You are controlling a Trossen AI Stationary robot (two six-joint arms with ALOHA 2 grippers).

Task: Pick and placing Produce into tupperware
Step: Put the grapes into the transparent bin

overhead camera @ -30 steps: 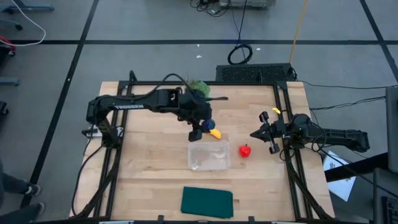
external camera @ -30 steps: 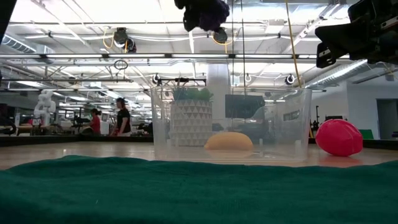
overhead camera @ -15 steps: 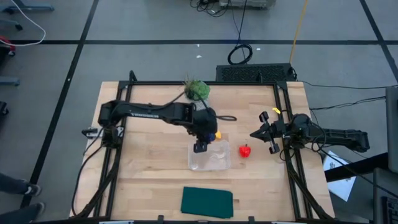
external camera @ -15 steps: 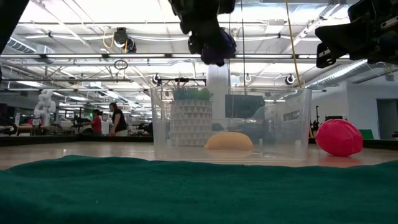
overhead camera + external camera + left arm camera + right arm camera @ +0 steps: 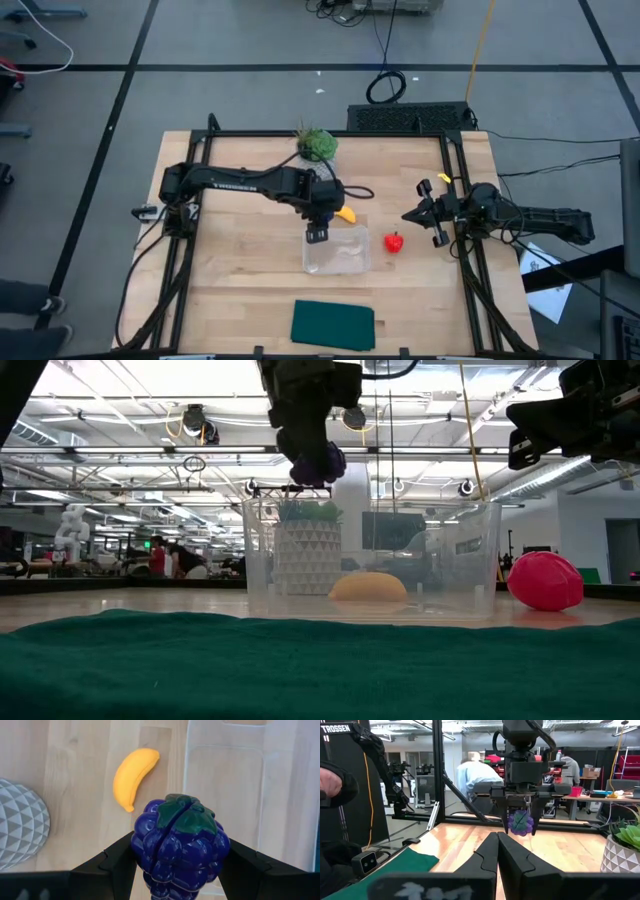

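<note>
The left gripper [image 5: 318, 234], fingers clamping the purple toy grape bunch [image 5: 180, 842], has swung over the clear plastic tupperware [image 5: 337, 252], ready to drop.

Bright, even overhead light, glaring ceiling lamps [image 5: 200, 422], soft shadows, blurred foreground cloth [image 5: 300, 670].

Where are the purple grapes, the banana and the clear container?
Purple grapes [image 5: 180, 845]: left wrist view, middle of the bunch.
Banana [image 5: 133, 776]: left wrist view, middle of its curved body.
Clear container [image 5: 337, 266]: high view, its near wall.
</note>
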